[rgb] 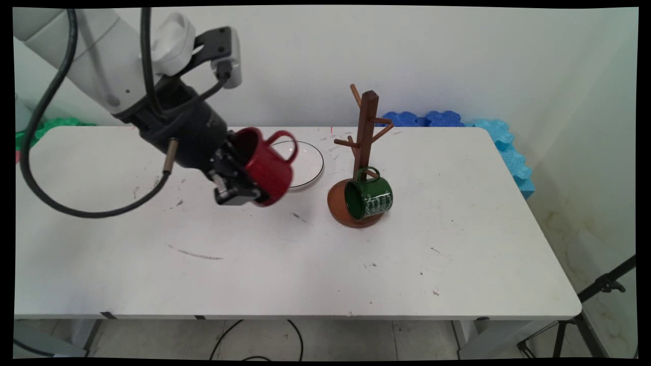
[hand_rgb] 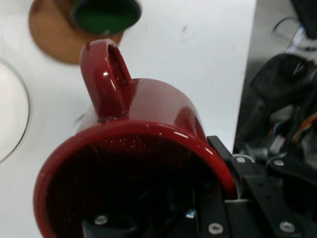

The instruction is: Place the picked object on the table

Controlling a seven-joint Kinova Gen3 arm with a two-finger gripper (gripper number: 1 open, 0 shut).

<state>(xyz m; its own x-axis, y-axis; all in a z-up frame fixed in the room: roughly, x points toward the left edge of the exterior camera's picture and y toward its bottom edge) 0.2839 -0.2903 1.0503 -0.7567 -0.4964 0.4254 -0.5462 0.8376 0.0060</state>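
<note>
My gripper [rgb: 238,189] clamps the red mug's [rgb: 267,170] rim, holding it tilted above the table [rgb: 285,264], handle [rgb: 285,143] toward the mug tree [rgb: 365,147].

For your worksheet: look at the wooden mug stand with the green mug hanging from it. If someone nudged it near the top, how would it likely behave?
The mug stand would probably tip rather than slide: its post is tall and thin above a small round base. The green mug hangs low from a peg on one side, so its weight likely sits off centre. Hung loosely by its handle, it would probably swing.
</note>
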